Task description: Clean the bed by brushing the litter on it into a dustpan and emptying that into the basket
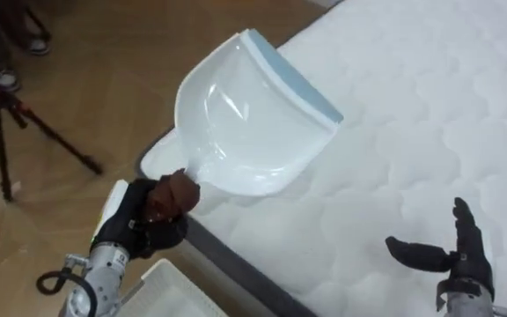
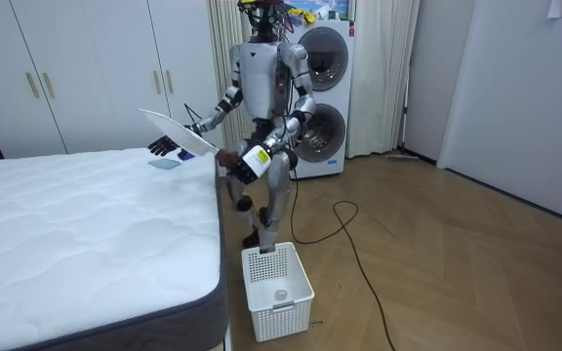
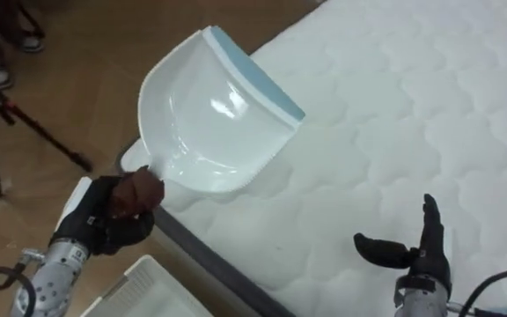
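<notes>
A white dustpan [image 1: 245, 114] with a pale blue front lip is tipped up above the corner of the white quilted mattress [image 1: 412, 106]. My left hand [image 1: 148, 216] is shut on its brown handle, just off the bed's edge. My right hand [image 1: 451, 251] hovers open over the mattress at the lower right, fingers straight and thumb spread. In the room view I stand at the bed's corner, with the dustpan [image 2: 179, 127] raised over the mattress [image 2: 76, 234] and a small pale blue flat thing [image 2: 164, 164] lying on the bed under my right hand [image 2: 162, 148].
A white slotted basket [image 2: 276, 283] stands on the wooden floor at my feet beside the bed; its corner [image 1: 179, 295] shows below my left hand. A tripod [image 1: 25, 123] stands on the floor to the left. Stacked washing machines [image 2: 320, 97] are behind me.
</notes>
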Robot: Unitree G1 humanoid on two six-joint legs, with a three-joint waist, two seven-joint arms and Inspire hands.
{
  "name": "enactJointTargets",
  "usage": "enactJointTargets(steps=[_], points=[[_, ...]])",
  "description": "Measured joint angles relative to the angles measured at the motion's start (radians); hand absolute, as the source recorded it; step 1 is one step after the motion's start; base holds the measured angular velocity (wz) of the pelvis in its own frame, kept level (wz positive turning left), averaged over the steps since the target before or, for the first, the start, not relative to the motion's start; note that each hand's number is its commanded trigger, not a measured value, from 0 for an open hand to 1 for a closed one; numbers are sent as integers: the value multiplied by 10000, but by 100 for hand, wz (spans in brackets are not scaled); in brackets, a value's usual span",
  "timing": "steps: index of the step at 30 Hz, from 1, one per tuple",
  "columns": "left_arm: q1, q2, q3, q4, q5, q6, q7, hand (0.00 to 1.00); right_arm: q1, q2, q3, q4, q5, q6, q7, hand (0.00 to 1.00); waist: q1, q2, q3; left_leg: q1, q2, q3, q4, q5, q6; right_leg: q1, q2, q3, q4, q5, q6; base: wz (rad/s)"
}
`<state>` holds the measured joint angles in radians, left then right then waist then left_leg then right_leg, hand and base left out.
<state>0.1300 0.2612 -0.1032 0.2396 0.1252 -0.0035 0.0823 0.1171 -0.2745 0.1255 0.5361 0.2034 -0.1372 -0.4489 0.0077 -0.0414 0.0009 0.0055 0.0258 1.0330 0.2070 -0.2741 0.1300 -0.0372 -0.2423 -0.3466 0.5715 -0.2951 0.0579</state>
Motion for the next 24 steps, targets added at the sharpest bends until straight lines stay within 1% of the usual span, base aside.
enactJointTargets(steps=[1, 2, 3, 4, 5, 6, 7, 8, 9, 10, 11, 12, 13, 14, 15, 16, 17, 18, 19, 20, 21, 22, 23, 24], points=[[-5, 0, 9, 0, -233, 0, 19, 100, -1, 0, 1, -18, 0, 0, 75, 0, 35, -87, -42, -131, 11, -40, 253, -71, -150, 46, -109, -209, -253, 32, -53, -93], [-22, -53, 19, 8, -534, 3, 113, 100, -63, -25, 1, -29, -18, 2, 247, 0, 250, -178, -37, -459, 15, -829, 839, -140, -316, 109, -277, -424, -764, -261, 0, -105], [51, -158, 29, 10, -557, 30, 168, 100, -126, -38, 0, -11, -122, 70, 401, 0, 418, -42, 5, -804, -27, -2497, 1291, -142, -406, 121, -151, -295, -1090, -260, 169, -111], [118, -166, 28, 10, -555, 41, 159, 100, -118, -17, 8, -12, -151, 82, 500, 0, 483, 44, -6, -895, -46, -3068, 1383, -127, -429, 153, -41, -241, -1237, -160, 274, -107], [221, -114, 75, 10, -559, 46, 137, 100, -87, 61, 51, -19, -227, 84, 646, 0, 502, 86, -26, -947, -94, -3813, 1385, -101, -545, 274, 192, -143, -1590, -109, 330, -71], [230, -92, 154, 8, -560, 48, 135, 100, -83, 122, 46, -25, -311, 85, 728, 0, 402, 25, -38, -970, -63, -4131, 1318, 53, -786, 341, 373, -115, -1863, -14, 207, -44], [230, -97, 200, 7, -560, 46, 137, 100, -82, 127, 26, -41, -451, 85, 769, 0, 253, -23, -52, -972, -46, -4146, 1224, 156, -854, 368, 437, -126, -2014, 58, 174, -12], [231, -98, 236, 5, -563, 39, 153, 100, -80, 123, -119, -123, -757, 84, 852, 0, 99, -82, -65, -958, -16, -4140, 1007, 386, -823, 394, 571, -127, -2259, 179, 212, -6], [250, -98, 232, 6, -560, 39, 155, 100, -77, 122, -328, -177, -1022, 64, 914, 0, -38, -82, -62, -952, 61, -4110, 855, 599, -515, 420, 745, -132, -2473, 330, 141, -12], [269, -94, 225, 5, -560, 39, 155, 100, -77, 122, -399, -178, -1064, 58, 924, 0, -101, -78, -60, -953, 115, -4077, 839, 682, -374, 424, 819, -125, -2548, 382, 86, -19], [301, -95, 224, 6, -560, 41, 158, 100, -71, 122, -447, -178, -1085, 58, 929, 0, -216, -75, -44, -959, 221, -4094, 835, 808, -153, 441, 974, -68, -2688, 471, 12, -22], [323, -95, 220, 12, -560, 42, 158, 100, -48, 156, -447, -178, -1075, 58, 939, 0, -269, -52, -22, -984, 327, -4091, 827, 872, -40, 444, 1116, 8, -2816, 539, -73, -25], [328, -96, 216, 15, -561, 42, 159, 66, -44, 172, -436, -178, -1076, 58, 947, 0, -269, -36, 1, -993, 374, -4093, 822, 883, -20, 434, 1171, 63, -2839, 552, -97, -25], [357, -124, 165, 25, -562, 42, 155, 36, 3, 187, -415, -178, -1092, 57, 970, 0, -320, 5, 10, -993, 455, -4079, 832, 907, -16, 436, 1277, 157, -2899, 572, -148, -20], [367, -181, 95, 25, -577, 42, 135, 0, 65, 192, -418, -175, -1194, 57, 1006, 0, -377, 53, 0, -982, 501, -4082, 816, 959, -63, 463, 1328, 149, -2979, 600, -205, -14], [367, -203, 53, 24, -579, 40, 121, 0, 78, 192, -418, -175, -1272, 57, 1028, 0, -415, 76, 5, -977, 517, -4083, 803, 995, -60, 464, 1350, 156, -2985, 602, -241, -5], [369, -233, -6, 25, -579, 37, 47, 0, 81, 197, -419, -176, -1390, 56, 1038, 0, -496, 118, 5, -977, 546, -4087, 794, 1042, -71, 462, 1375, 153, -2984, 618, -325, 0], [376, -257, -9, 47, -580, 25, -91, 0, 81, 199, -430, -178, -1494, 45, 1037, 0, -562, 153, -8, -971, 577, -4080, 811, 1078, -106, 454, 1400, 183, -2977, 622, -358, 0], [377, -259, -9, 79, -580, 8, -125, 0, 81, 202, -432, -178, -1521, 35, 1036, 0, -567, 165, -16, -960, 599, -4061, 845, 1091, -126, 441, 1413, 216, -2969, 625, -390, -18], [385, -264, -8, 161, -578, -15, -142, 0, 80, 207, -432, -178, -1521, 27, 1044, 0, -529, 174, -20, -902, 617, -4120, 867, 1123, -177, 433, 1456, 366, -2964, 602, -449, -44], [455, -271, -2, 223, -578, -29, -142, 0, 79, 207, -441, -179, -1525, 14, 1091, 0, -430, 178, -22, -850, 603, -4448, 885, 1153, -252, 433, 1524, 627, -2961, 605, -517, -57], [499, -271, 7, 250, -580, -32, -143, 0, 78, 207, -449, -179, -1542, -5, 1143, 0, -357, 182, -23, -837, 585, -4664, 909, 1152, -319, 433, 1564, 750, -2959, 601, -556, -69], [609, -270, 27, 277, -585, -32, -143, 0, 74, 206, -450, -180, -1627, -36, 1245, 0, -258, 192, -26, -804, 501, -5233, 923, 1155, -450, 431, 1635, 1027, -2948, 576, -617, -72], [739, -270, 33, 284, -624, -32, -143, 0, 44, 208, -445, -181, -1699, -42, 1334, 0, -174, 219, -14, -747, 398, -5882, 941, 1128, -573, 428, 1721, 1337, -2936, 563, -672, -78]])
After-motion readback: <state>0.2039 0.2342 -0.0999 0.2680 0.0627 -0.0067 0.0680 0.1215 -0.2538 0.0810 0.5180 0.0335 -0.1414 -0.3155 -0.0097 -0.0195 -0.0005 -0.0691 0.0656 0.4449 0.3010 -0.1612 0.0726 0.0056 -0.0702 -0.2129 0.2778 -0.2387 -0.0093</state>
